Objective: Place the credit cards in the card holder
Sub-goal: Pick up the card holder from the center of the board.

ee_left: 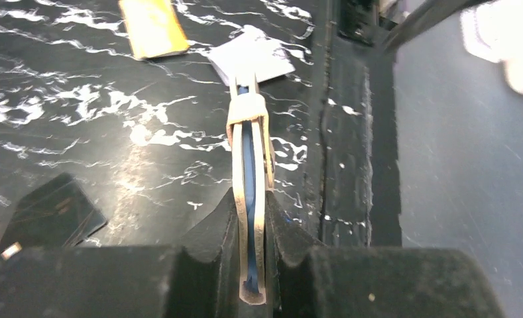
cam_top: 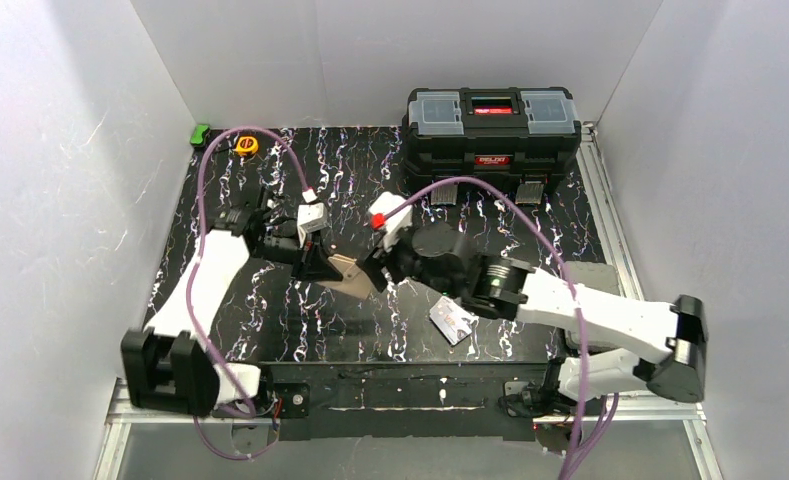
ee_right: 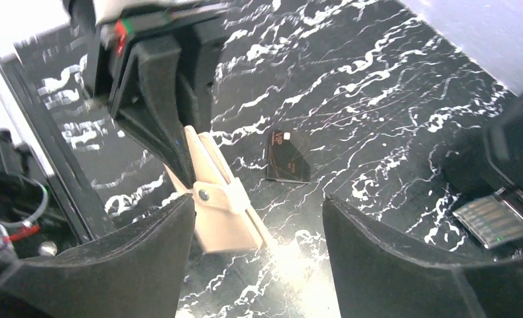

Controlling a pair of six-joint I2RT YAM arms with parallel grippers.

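left gripper (ee_left: 250,218) pinches the card holder (ee_left: 248,126) on edge, blue card (ee_left: 247,172) inside; with the right gripper (ee_right: 255,212) gaping wide just beside it, the card holder could twist loose.

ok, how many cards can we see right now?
4. Orange-yellow card and silver-white card flat on the table; black VIP card also on it; blue card edge-on inside the card holder, pinched by the left gripper. More could be hidden inside.
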